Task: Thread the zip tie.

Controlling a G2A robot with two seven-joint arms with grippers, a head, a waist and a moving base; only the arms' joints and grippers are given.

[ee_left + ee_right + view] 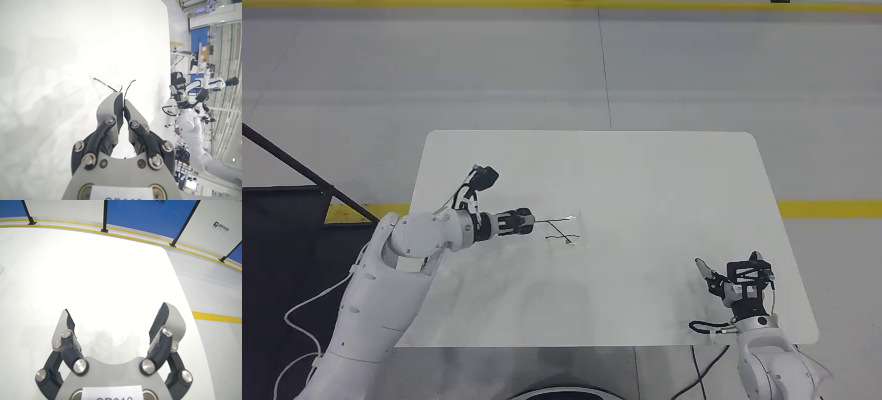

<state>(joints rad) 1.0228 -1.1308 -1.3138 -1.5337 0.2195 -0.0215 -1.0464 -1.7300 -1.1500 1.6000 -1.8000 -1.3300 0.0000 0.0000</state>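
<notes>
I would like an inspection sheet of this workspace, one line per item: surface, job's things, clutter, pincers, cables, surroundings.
Surface: white table with rounded corners.
Job's things: thin black zip tie, held at one part, with its strands sticking out ahead of the fingers; I cannot tell whether it is threaded.
Clutter: nothing seen.
Pincers: left pincer shut on the zip tie, over the table's left half; right pincer open, holding nothing, by the near right corner.
Cables: black cable loops at the right wrist; white cable hangs beside the left arm, off the table.
Surroundings: grey floor with a yellow line; panels on black stands.
</notes>
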